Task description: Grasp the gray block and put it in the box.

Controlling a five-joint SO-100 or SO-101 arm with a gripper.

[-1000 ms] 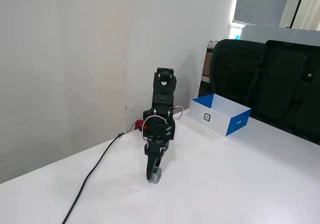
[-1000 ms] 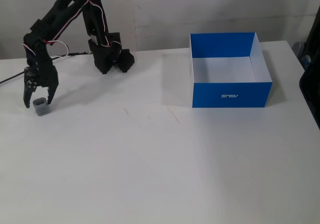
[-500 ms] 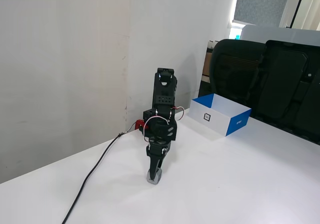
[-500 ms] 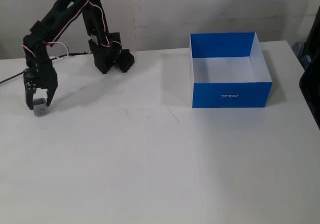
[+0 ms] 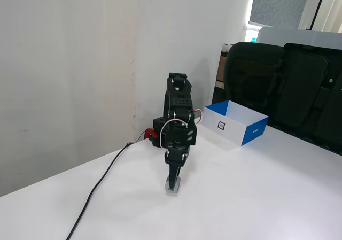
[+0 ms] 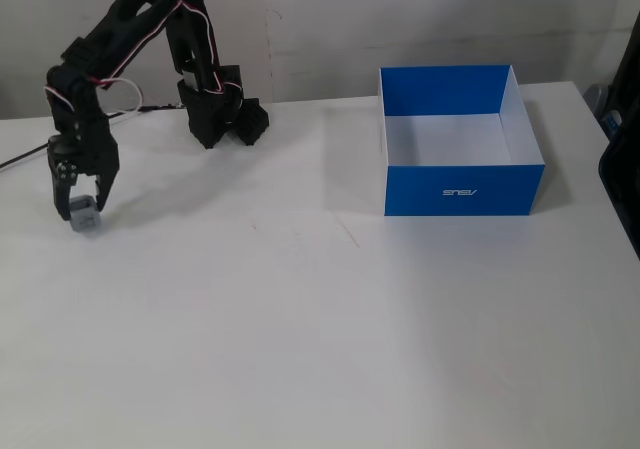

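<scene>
Gripper pinching the gray block at the table's left end, box not yet reached.

In the front fixed view the gripper points straight down, its fingers pressed against the gray block at the table surface; whether the block has lifted clear cannot be told. The grasp step looks done or nearly so. Next would come a lift, then a swing rightward to the blue box, well apart on the far right. As a cube, the block has no long axis; its facing is unreadable.
</scene>
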